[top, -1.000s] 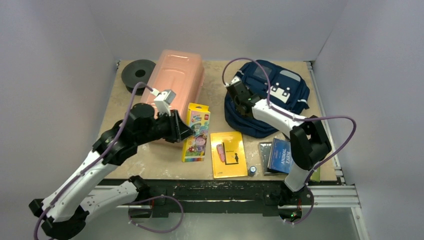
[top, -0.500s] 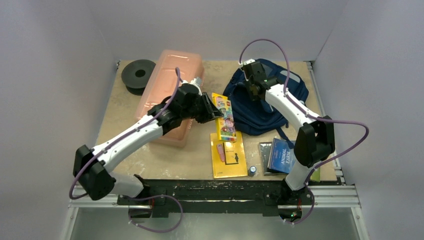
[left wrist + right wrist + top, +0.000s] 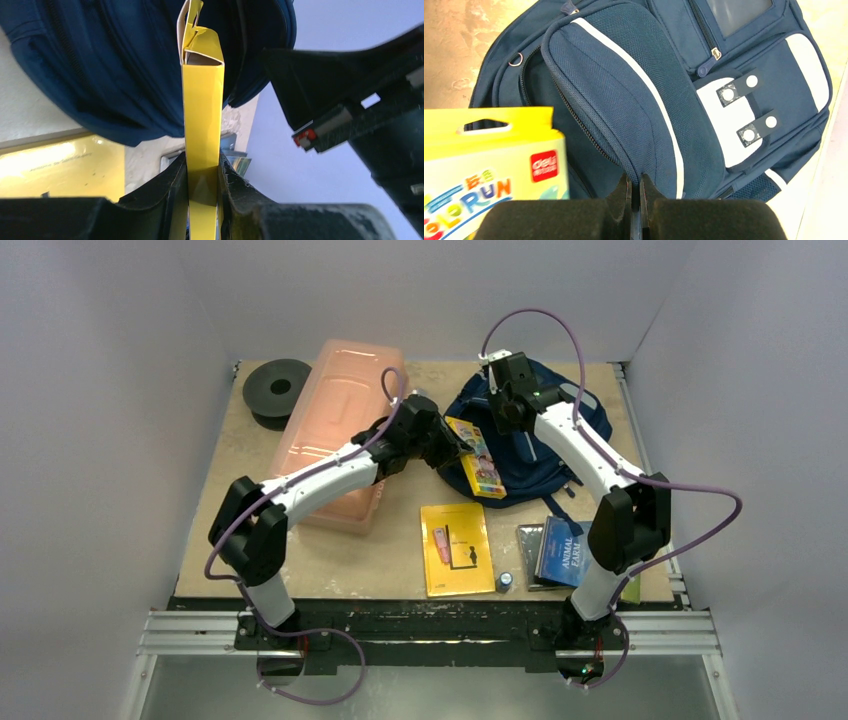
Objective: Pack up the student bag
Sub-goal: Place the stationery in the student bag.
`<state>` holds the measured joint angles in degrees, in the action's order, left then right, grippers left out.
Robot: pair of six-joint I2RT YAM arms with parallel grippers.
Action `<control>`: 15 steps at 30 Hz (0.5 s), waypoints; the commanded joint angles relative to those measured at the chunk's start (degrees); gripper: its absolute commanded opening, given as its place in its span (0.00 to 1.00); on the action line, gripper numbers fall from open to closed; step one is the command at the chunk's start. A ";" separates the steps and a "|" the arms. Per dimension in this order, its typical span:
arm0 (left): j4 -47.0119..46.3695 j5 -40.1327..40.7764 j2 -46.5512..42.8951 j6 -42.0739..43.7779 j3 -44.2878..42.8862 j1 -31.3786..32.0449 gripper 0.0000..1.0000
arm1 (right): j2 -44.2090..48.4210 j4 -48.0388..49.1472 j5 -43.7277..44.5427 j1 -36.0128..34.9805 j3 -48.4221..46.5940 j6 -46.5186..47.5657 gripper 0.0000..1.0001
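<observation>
The student bag (image 3: 545, 455), a navy backpack with light grey stripes, lies at the back right of the table. My right gripper (image 3: 506, 408) is shut on the edge of its front flap (image 3: 624, 105) and holds the flap up, so a dark gap shows by the zip. My left gripper (image 3: 445, 443) is shut on a yellow coloured-pen box (image 3: 478, 460), held in the air at the bag's left side. In the left wrist view the box (image 3: 202, 100) stands edge-on between the fingers (image 3: 170, 200), its hang-tab end against the bag (image 3: 125, 65). The box's printed face (image 3: 489, 175) shows beside my right gripper (image 3: 635, 189).
A long pink translucent box (image 3: 335, 435) lies under my left arm, with a black spool (image 3: 277, 388) to its left. Near the front edge are a yellow book (image 3: 460, 552) with a pink item on it, a small round object (image 3: 506, 580) and a stack of books (image 3: 560, 552).
My left arm has carried the yellow box from the middle of the table back and right to the bag's side. My right gripper has moved back with the flap.
</observation>
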<state>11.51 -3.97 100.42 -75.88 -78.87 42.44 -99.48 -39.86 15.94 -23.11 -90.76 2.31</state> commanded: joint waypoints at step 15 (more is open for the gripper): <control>-19.77 11.71 16.49 -7.78 -13.11 1.08 0.00 | 8.13 3.36 -3.65 0.29 -2.60 -7.97 0.00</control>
<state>1.04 4.45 114.19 -81.76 -87.37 42.57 -97.51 -39.94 14.81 -22.46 -90.74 -1.98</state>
